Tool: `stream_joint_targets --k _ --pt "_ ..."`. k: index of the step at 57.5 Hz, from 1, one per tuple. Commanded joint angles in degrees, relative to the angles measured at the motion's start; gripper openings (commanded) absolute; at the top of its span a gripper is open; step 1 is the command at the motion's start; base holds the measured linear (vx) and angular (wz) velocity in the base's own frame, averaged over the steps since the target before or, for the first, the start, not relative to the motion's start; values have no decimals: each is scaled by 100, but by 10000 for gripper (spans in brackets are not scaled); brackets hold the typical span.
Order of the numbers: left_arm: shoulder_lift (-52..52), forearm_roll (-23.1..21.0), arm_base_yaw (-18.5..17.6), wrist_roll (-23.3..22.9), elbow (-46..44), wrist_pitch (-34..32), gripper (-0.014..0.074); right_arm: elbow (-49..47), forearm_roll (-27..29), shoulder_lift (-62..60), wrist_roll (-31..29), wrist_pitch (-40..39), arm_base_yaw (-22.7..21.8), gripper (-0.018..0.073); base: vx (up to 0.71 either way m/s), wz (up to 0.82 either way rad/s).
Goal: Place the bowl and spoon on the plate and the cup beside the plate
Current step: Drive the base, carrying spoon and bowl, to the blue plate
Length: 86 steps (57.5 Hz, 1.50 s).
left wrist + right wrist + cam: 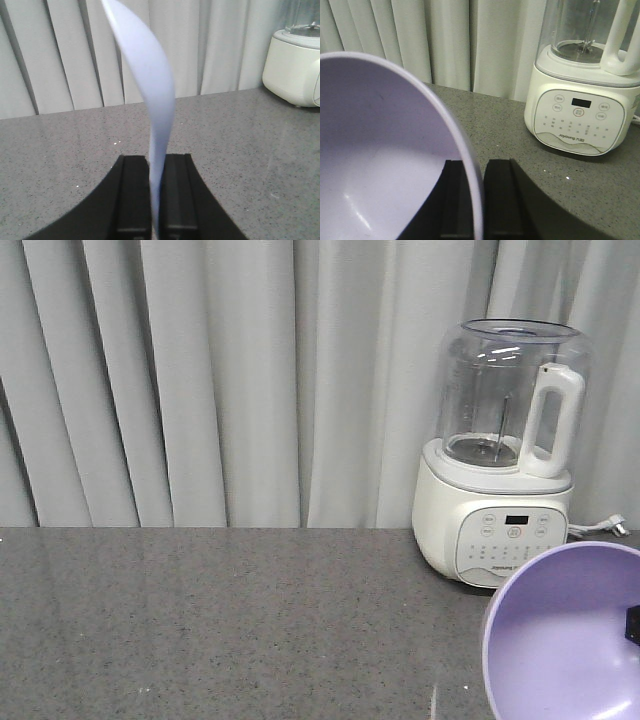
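speckled grey counter (200,620), curtains (200,380); left gripper (156,167) tight on plate (147,75), right gripper (476,172) on bowl (380,150)

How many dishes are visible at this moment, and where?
2. The small lavender-purple plastic bowl is gripped by its rim in the right gripper. A thin pale blue plate, seen edge-on, is gripped in the left gripper. Others may lie outside these views.

The table (200,620) is a dark grey, speckled stone-like slab that runs back to a pale curtain. A white blender (495,530) with a clear jug stands on it at the far right corner, close to the back edge. Its white cord and plug (610,527) lie just beside it, by the right edge.
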Motion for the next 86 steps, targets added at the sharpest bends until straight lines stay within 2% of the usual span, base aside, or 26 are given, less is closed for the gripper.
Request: stream_joint_targets --k 1,20,86 --pt "54 -96 -43 -6 -136 -508 -6 -174 282 -10 -28 -268 -21 -9 -3 -13" --pt "54 -96 -43 -6 -136 -508 -6 -174 282 -10 -28 -268 -21 -9 -7 -33" --pt "54 -96 -43 -6 -136 -508 -6 -174 287 -10 -28 -268 -21 -9 -13 -61"
